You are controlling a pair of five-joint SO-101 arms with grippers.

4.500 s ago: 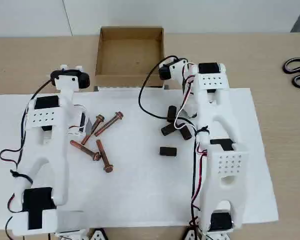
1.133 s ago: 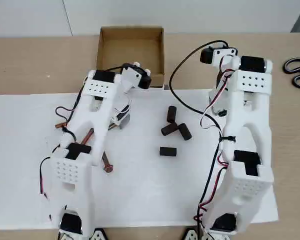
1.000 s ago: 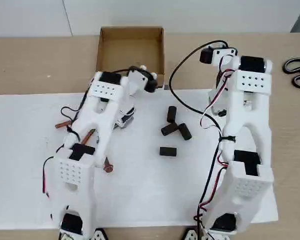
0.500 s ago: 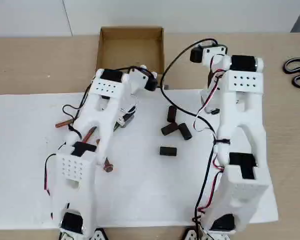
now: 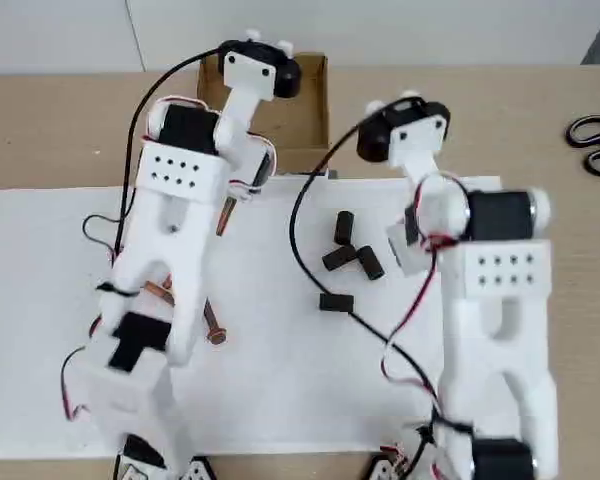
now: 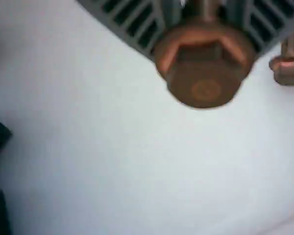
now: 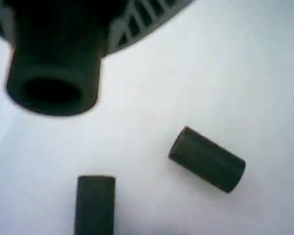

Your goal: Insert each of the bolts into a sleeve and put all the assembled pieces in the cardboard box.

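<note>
Over the white sheet (image 5: 280, 380), the left gripper (image 6: 203, 12) pinches 1 bolt (image 6: 203, 73) well left of the 1 sleeve (image 7: 51, 83) pinched by the right gripper (image 7: 54, 17).

The bolts (image 5: 210, 322) were copper-brown, the sleeves (image 5: 343, 226) matt black. The box (image 5: 310, 120) was plain brown cardboard. The sheet (image 5: 280, 380) was white, the table (image 5: 60, 130) pale tan. Both arms (image 5: 175, 200) were white, with grids of small holes, black motors and black and red wires (image 5: 293, 215). The fingers (image 6: 122, 17) of the left gripper (image 6: 201, 19) were grey with dark slats. The scissors (image 5: 595, 135) had black handles.
</note>
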